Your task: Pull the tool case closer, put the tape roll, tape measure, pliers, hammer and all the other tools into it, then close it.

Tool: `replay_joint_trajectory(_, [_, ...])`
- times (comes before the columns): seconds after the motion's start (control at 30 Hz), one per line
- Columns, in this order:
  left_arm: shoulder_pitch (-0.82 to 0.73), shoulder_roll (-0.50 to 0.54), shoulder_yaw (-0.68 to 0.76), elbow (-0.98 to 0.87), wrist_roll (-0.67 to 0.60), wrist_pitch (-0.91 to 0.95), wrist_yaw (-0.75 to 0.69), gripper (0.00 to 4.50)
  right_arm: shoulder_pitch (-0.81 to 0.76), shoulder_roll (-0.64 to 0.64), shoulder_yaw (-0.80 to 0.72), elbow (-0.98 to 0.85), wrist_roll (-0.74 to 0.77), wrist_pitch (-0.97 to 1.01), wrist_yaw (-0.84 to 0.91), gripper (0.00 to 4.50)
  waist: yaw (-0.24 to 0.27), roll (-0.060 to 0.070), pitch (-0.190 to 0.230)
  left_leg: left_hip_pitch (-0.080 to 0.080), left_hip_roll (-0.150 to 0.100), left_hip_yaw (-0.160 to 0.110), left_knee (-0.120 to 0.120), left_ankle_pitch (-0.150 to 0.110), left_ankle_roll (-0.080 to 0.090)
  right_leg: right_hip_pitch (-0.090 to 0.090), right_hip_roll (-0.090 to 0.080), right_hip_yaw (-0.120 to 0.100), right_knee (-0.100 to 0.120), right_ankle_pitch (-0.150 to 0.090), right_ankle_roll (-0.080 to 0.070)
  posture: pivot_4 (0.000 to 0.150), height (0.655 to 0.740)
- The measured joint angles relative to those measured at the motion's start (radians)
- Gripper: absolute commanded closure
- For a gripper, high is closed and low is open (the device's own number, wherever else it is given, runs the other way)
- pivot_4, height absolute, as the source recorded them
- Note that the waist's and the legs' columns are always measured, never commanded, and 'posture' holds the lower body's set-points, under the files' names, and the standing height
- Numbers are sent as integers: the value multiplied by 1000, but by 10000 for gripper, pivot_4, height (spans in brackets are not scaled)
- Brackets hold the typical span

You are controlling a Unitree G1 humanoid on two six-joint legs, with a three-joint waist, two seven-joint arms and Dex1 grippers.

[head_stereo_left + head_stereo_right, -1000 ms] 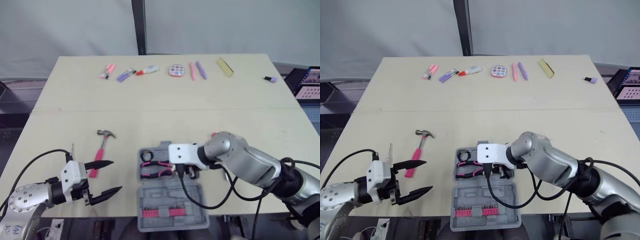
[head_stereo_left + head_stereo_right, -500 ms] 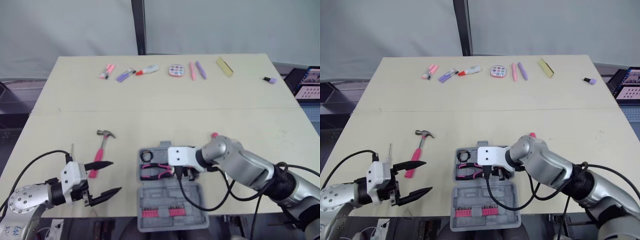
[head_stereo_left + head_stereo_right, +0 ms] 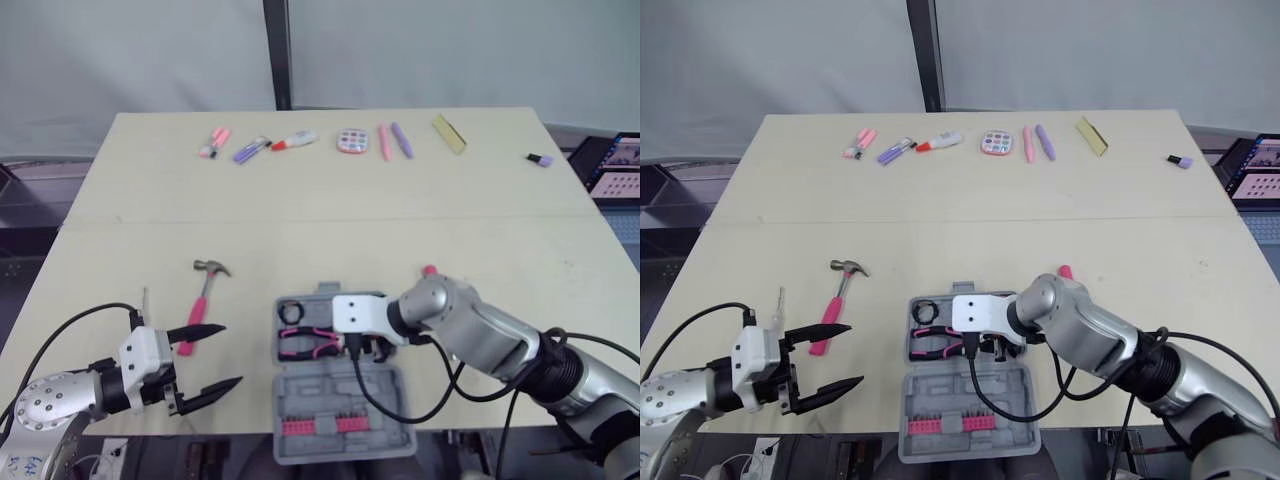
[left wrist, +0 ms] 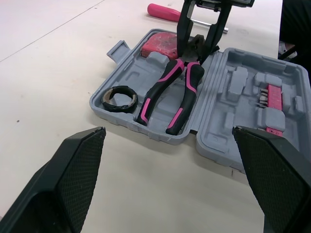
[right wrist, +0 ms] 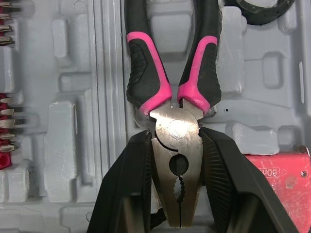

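Right gripper point(image 5: 176, 145) clamped on pliers point(image 5: 141, 73) head inside tool case point(image 3: 330, 395); left gripper point(image 3: 231, 353) wide apart, empty

An open grey tool case point(image 3: 335, 375) sits at the near edge of the desk point(image 3: 330, 210). Left of the case, bare desk runs to the hammer point(image 3: 203, 290), which lies well apart. The left gripper point(image 3: 231, 353) hangs over that stretch, fingers spread wide. Over the case's tray stands the right gripper point(image 5: 176, 138), clamped on the head of the pliers point(image 4: 170, 94). The right arm point(image 3: 480, 330) blocks the case's right side. Just right of the case lies a pink screwdriver point(image 4: 165, 12). Past it the desk is bare up to a row of small items point(image 3: 340, 142) along the far edge, well apart from the case.
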Motion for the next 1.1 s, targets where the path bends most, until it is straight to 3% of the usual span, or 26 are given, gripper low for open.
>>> replay_joint_trajectory(0.13, [0,0,0,0,0,0,1,0,8,5,-8,0,4,0,2,381,1,0,0,0,0,0,0,0,0,0,0,0,0,0,0,1500,7134])
replay_joint_trajectory(0.27, [0,0,0,0,0,0,2,0,21,-3,-45,-16,30,3,13,381,1,0,0,0,0,0,0,0,0,0,0,0,0,0,0,1500,7134])
replay_joint_trajectory(0.4, [-4,0,-1,0,1,0,8,0,78,24,-185,-42,98,-12,5,381,1,-1,-1,0,0,0,0,0,0,1,0,0,0,0,0,1500,7134])
replay_joint_trajectory(0.5, [-14,0,-5,0,1,1,9,0,164,92,-265,-35,151,-62,-23,13589,1,-2,-1,0,0,0,0,0,0,1,0,0,0,0,0,1500,7134])
replay_joint_trajectory(0.7, [-24,-2,-17,0,3,3,15,0,308,169,-383,-3,244,-174,-36,44446,1,-2,-1,1,0,0,0,0,0,1,0,0,0,0,0,1500,7134])
replay_joint_trajectory(1.1, [-26,-2,-20,-2,11,11,33,0,402,170,-406,164,252,-327,-32,44446,1,-2,-1,1,0,0,0,0,0,2,1,0,0,0,0,1500,7134])
